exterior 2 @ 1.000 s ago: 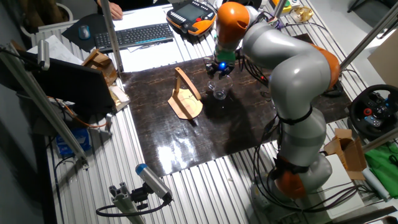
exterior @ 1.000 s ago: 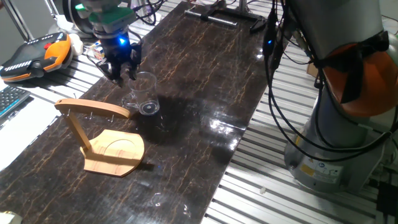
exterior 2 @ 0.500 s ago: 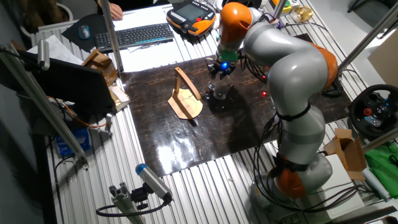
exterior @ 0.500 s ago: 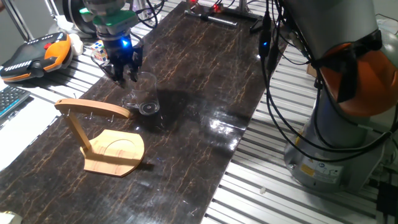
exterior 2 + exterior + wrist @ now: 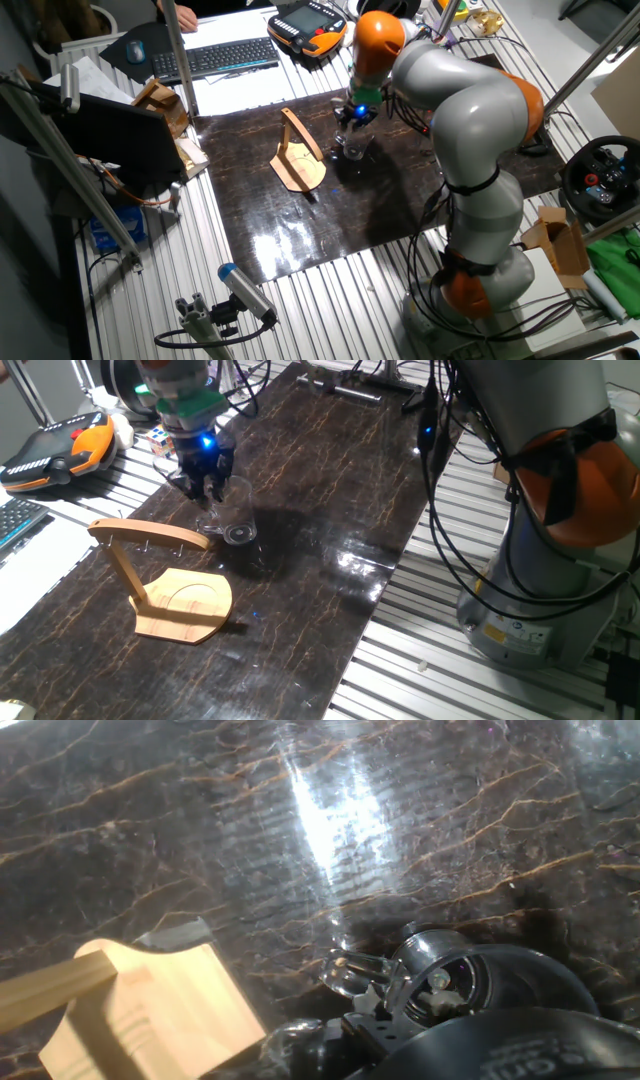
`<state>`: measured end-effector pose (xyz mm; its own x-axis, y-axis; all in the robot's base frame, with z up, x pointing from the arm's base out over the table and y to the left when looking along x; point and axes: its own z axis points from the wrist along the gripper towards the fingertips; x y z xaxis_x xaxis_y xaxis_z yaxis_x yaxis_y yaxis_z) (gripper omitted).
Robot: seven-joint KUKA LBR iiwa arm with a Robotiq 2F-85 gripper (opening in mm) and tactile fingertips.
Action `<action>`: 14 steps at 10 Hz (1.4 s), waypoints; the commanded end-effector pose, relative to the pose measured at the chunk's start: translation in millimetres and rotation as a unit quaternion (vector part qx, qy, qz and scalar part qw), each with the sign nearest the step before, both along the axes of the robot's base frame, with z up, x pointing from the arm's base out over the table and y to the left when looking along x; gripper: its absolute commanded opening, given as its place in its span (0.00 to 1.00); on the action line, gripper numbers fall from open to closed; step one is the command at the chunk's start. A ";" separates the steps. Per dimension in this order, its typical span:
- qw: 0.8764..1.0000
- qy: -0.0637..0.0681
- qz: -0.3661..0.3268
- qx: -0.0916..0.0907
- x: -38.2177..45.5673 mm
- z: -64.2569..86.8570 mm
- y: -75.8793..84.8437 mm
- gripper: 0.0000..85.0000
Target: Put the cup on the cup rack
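The clear glass cup [image 5: 232, 520] stood upright directly beneath the hand; the wooden cup rack [image 5: 165, 578] stood nearby, apart.

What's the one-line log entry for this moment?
stage: reaching for cup | gripper: at glass mug rim, grasp unconfirmed | mug: upright on table | cup rack: beside mug, hooks empty

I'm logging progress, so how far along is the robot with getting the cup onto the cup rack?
Early stage. Done: the gripper has reached the cup and sits right at its rim. In hand: the grasp itself; the fingers are still closing on the glass. The cup is on the table, beside the cup rack. Left: lift it, carry it over, and hang it on the rack's hooks, which are bare.
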<state>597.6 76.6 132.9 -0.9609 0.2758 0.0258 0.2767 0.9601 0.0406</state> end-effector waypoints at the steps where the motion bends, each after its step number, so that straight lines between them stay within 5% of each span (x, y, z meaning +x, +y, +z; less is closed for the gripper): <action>1: 1.000 0.000 0.004 0.005 -0.2 -0.4 -1.2 0.18; 2: 1.000 -0.001 0.009 0.025 -0.4 -0.3 -0.8 0.01; 3: 0.999 0.001 0.015 0.029 -0.5 0.0 -0.5 0.01; 5: 0.997 0.004 -0.007 0.073 3.1 5.2 9.5 0.01; 8: 0.993 -0.003 -0.064 0.102 9.8 22.3 39.5 0.01; 11: 0.984 -0.013 -0.125 0.122 8.0 35.2 63.9 0.01; 12: 0.977 -0.025 -0.168 0.130 7.1 38.2 69.4 0.01; 14: 0.952 -0.028 -0.255 0.170 6.3 40.0 69.7 0.01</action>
<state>604.1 146.4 173.0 -0.8195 0.5529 0.1510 0.5668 0.7428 0.3563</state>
